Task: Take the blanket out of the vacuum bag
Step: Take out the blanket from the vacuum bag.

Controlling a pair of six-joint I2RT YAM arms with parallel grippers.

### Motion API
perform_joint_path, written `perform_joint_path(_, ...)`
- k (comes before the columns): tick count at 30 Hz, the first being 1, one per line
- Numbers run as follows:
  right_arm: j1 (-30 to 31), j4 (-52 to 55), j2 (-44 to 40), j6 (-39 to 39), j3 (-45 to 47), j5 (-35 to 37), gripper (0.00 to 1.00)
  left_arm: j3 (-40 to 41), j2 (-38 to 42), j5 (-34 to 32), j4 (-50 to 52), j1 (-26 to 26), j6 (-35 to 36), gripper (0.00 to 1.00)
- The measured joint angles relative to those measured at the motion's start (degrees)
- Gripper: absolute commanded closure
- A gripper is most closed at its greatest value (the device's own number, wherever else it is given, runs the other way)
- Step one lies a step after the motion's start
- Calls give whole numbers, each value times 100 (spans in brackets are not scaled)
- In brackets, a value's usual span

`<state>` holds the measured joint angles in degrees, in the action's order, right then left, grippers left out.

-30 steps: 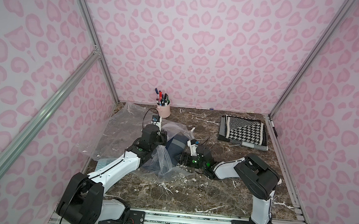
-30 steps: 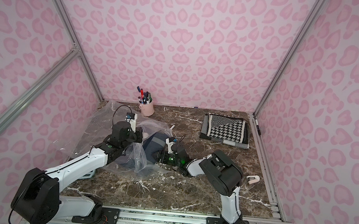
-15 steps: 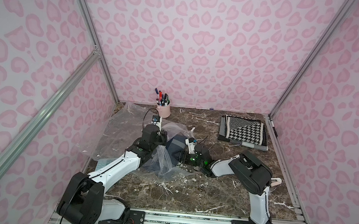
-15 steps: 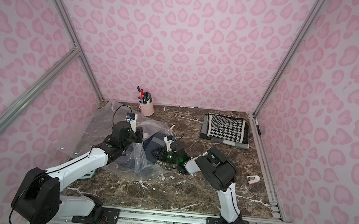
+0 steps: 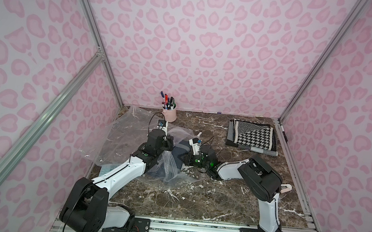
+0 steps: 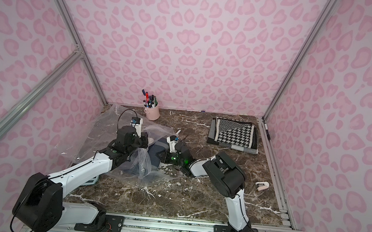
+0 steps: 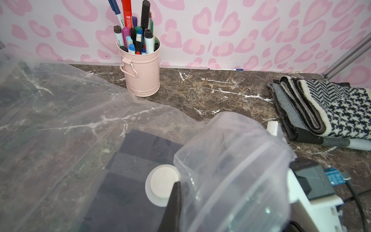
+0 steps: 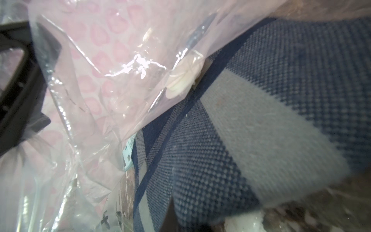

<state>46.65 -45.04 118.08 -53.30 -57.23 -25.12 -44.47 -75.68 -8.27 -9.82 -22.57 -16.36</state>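
Left hand [image 5: 169,143] clamped on vacuum bag [image 7: 230,156], blanket [image 5: 180,150] partly inside, mid counter [image 5: 207,194].
We see the right hand [image 5: 186,160] against the blue-grey blanket; its jaws are almost together.

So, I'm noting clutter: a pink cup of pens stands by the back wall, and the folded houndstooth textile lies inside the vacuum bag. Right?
No. The folded houndstooth textile lies outside it, on the bare table, apart from the vacuum bag; both top views show it. The pink cup of pens does stand by the back wall.
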Motion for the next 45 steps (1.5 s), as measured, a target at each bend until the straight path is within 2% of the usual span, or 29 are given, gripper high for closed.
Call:
perform_joint_path(4, 11, 2, 111, 4, -155, -142, 67, 0, -26, 2, 2, 0, 0, 96)
perform_joint_path(6, 26, 35, 136, 4, -262, -195, 58, 0, -33, 2, 2, 0, 0, 96)
perform_joint_path(8, 63, 127, 131, 81, -389, -208, 55, 0, -37, 2, 2, 0, 2, 96)
perform_joint_path(20, 245, 1344, -111, 693, -1029, -101, 51, 0, -133, 0, -70, 0, 2, 96)
perform_joint_path(26, 221, 1147, 492, 667, -1102, -168, 52, 0, -175, 44, -76, 0, 2, 96)
perform_joint_path(29, 199, 859, 811, 507, -1108, -264, 57, 0, -160, 44, -76, 0, 4, 96)
perform_joint_path(30, 184, 730, 874, 498, -1117, -310, 63, 0, -160, 44, -76, 0, 4, 96)
perform_joint_path(31, 170, 649, 903, 481, -1126, -348, 72, 0, -160, 44, -70, 0, 4, 96)
perform_joint_path(33, 160, 511, 914, 481, -1152, -411, 100, 0, -160, 44, -76, 0, 4, 96)
perform_joint_path(45, 118, 789, -350, 970, -686, -372, 100, -175, -374, -103, -81, 7, -44, 96)
